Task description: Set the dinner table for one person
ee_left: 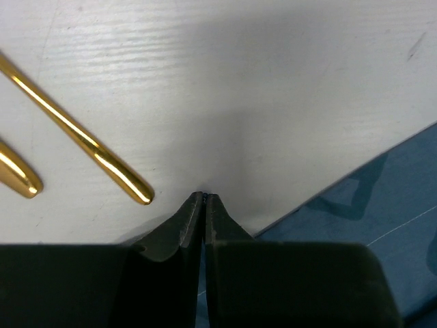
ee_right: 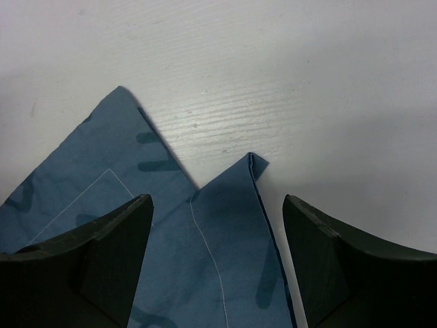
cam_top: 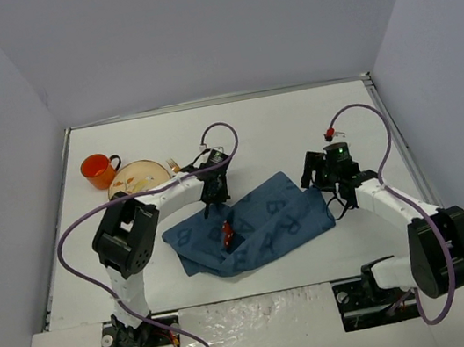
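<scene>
- Where the two arms stretched over it, one white desk (cam_top: 294, 118) spanned the walled cell, far bigger than anything on it.
- One blue letter-printed cloth (cam_top: 267, 221) lay rumpled near the desk's middle, with one small red item (cam_top: 227, 231) on it.
- One orange cup (cam_top: 99, 169) and one plate (cam_top: 136, 177) sat just beside each other near the left edge.
- Two gold handles (ee_left: 75, 133) lay on bare desk.
- The left gripper (ee_left: 205, 198) was pressed together, tips just beside the cloth's edge; whether it pinched cloth could not be told.
- The right gripper (ee_right: 217, 201) stood wide, straddling a folded cloth corner.
- Bare surface ran from the cloth to the far edge.
</scene>
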{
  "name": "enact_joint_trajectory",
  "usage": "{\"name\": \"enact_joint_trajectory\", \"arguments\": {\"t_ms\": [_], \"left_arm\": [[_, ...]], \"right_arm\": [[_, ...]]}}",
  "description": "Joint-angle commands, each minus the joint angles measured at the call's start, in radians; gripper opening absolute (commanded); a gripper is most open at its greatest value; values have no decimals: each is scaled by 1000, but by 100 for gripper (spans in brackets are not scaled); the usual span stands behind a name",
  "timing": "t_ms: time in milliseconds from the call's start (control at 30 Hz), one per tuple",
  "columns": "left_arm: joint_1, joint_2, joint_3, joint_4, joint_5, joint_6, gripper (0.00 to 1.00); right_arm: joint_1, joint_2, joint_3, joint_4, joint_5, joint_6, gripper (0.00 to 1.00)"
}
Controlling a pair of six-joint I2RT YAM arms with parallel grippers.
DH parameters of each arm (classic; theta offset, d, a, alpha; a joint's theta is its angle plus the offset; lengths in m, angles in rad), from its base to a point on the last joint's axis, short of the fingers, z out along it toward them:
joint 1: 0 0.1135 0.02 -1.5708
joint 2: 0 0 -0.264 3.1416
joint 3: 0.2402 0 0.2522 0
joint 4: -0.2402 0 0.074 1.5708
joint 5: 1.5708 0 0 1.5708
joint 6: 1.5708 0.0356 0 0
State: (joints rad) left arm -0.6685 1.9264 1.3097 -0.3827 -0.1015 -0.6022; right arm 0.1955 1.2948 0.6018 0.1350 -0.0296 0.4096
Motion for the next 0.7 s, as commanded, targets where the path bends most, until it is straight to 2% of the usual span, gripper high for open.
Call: {"name": "enact_joint_trajectory", "arguments": {"t_ms": [0, 333, 567, 667], "left_arm": [[1, -115, -8, -62, -65, 3, 0], [10, -226, -53, -82, -111, -1, 0], [20, -270, -56, -104, -124, 1, 0], [23, -287, -58, -110, -132, 3, 0]], "right_arm": [[-7, 79, 30, 82, 15, 22, 73], [-7, 208, 55, 122, -2, 29, 72], [-7, 212, 47, 120, -35, 34, 54], [-7, 201, 45, 96, -25, 34, 51]]}}
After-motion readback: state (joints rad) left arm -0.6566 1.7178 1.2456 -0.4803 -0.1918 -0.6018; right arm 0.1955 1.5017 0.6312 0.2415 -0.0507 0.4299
